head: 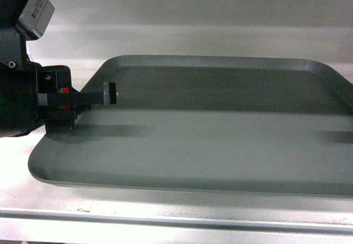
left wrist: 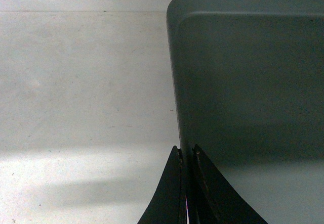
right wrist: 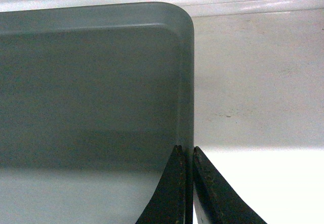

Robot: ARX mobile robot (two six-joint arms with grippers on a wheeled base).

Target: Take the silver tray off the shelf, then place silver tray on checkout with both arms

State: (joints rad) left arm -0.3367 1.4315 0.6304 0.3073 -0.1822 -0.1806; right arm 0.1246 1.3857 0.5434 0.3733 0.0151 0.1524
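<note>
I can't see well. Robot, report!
Left gripper shut on grey metal tray's left rim. Right gripper shut on right rim. Tray on white shelf.

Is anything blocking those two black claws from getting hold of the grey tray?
Nothing visible. The left tool is pinched on the silver tray at its left rim, the right tool on its right rim.

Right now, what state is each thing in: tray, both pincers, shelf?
silver tray: lying flat on the shelf, empty, not lifted.
left pincer: shut on the tray's left rim, one finger on either side.
right pincer: shut on the tray's right rim, one finger on either side.
shelf: bearing the tray.
</note>
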